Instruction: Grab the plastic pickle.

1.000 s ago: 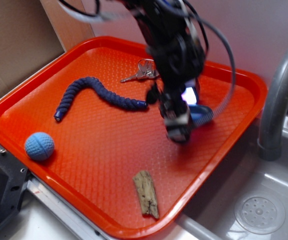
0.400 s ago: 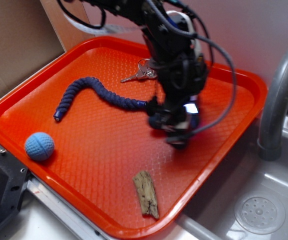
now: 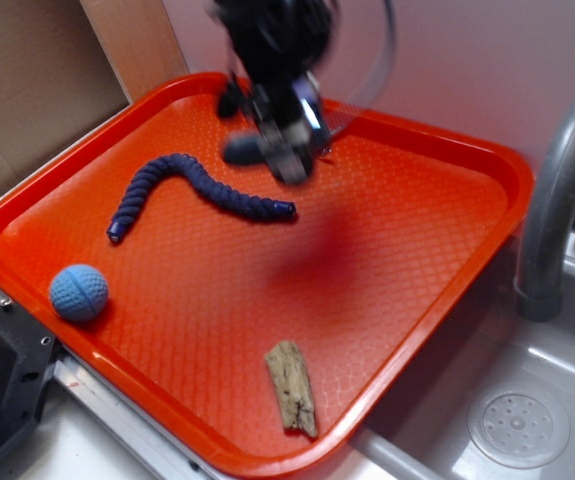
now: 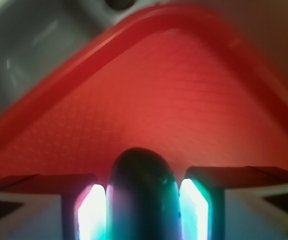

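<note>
The plastic pickle (image 4: 142,185), a dark glossy capsule with a rounded end, fills the gap between my two lit fingers in the wrist view. My gripper (image 4: 142,212) is shut on it from both sides. In the exterior view the gripper (image 3: 285,150) is motion-blurred above the back of the orange tray (image 3: 417,260). The pickle (image 3: 242,150) sticks out to its left as a dark smear. The pickle is off the tray surface.
A twisted navy rope (image 3: 202,185) lies just below the gripper. A light-blue dimpled ball (image 3: 78,292) sits at the tray's left corner and a piece of wood (image 3: 292,388) near its front rim. A grey faucet (image 3: 557,200) and sink drain (image 3: 517,428) stand to the right.
The gripper has risen from the tray's right-middle and swung to the back left, carrying the pickle with it. Rope, ball and wood have not moved.
</note>
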### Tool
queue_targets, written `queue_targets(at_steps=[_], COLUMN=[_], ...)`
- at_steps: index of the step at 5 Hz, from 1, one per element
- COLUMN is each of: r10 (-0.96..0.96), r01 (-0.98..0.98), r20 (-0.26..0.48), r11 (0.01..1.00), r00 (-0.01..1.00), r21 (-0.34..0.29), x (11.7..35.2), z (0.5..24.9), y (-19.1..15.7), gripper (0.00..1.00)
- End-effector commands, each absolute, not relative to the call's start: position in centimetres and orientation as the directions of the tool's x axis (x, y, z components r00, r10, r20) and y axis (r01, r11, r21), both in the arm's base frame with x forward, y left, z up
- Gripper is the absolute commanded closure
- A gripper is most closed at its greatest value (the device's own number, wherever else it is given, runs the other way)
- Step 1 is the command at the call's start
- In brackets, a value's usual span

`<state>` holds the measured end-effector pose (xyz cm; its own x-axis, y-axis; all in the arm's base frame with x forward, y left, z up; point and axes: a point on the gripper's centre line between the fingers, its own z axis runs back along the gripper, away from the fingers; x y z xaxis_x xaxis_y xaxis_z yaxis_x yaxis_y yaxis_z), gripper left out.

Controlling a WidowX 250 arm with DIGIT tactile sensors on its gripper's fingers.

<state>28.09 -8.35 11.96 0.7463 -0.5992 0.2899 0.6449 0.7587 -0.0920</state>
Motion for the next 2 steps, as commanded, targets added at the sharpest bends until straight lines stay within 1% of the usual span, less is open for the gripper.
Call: queue_targets(at_steps=[1,2], r10=[-0.176,-0.057], r01=[0.208,0.05], r20=[0.353,0.319], r11=[0.977,0.998], r00=[0.919,0.946], r21=[-0.053,0.032], x=[25.8,25.0], z=[24.5,25.9], y=[-3.4,-2.1], gripper=[1.0,1.0])
